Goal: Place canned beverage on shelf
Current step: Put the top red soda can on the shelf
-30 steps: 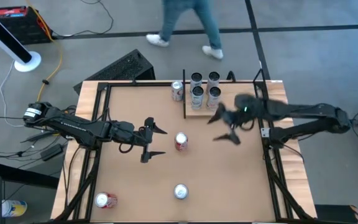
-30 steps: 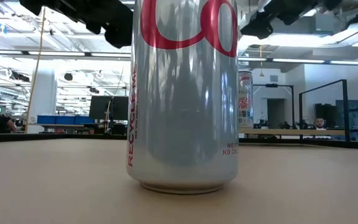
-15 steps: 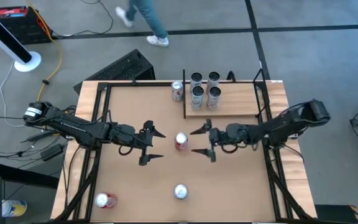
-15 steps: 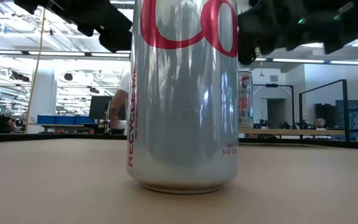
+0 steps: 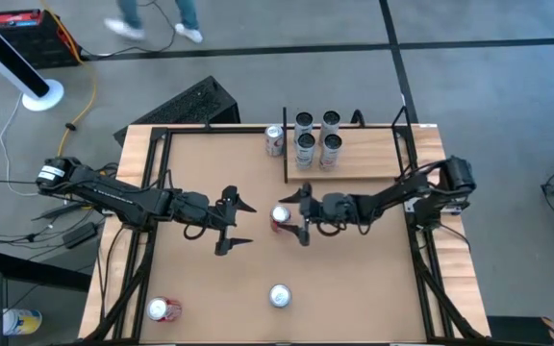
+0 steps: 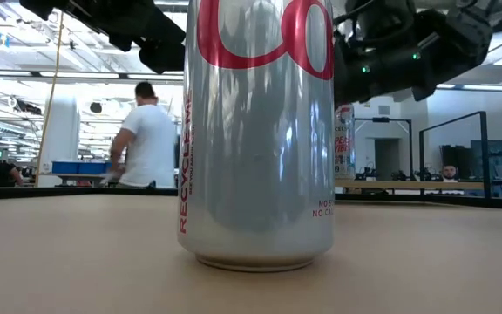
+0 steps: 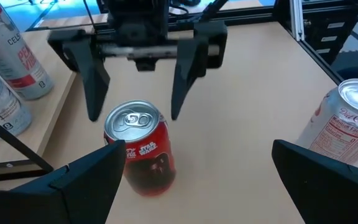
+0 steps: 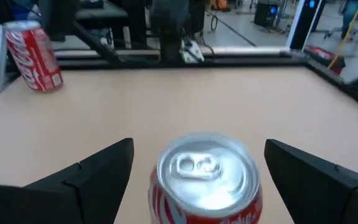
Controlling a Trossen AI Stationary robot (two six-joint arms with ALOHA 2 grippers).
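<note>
A red can [image 5: 280, 218] stands upright on its base at the middle of the table. My right gripper [image 5: 294, 218] is open, level with the can, one finger on either side of it with a gap on both sides, as the right wrist view [image 8: 207, 180] shows. My left gripper [image 5: 248, 221] is open and empty, just left of the can, facing it [image 7: 140, 149]. The shelf [image 5: 364, 161], a pale plank with black posts, is at the far right and bears several silver cans [image 5: 317, 135].
A can [image 5: 274, 139] stands on the table left of the shelf's post. A silver can [image 5: 279, 295] stands near the front edge and fills the low view [image 6: 255, 131]. A red and white can [image 5: 164, 309] is at the front left. A person [image 6: 146, 135] walks beyond the table.
My right gripper has swung from beside the shelf toward the table's left and near side, down to the red can, and now stands open around it. The can has not moved. My left gripper has kept still.
</note>
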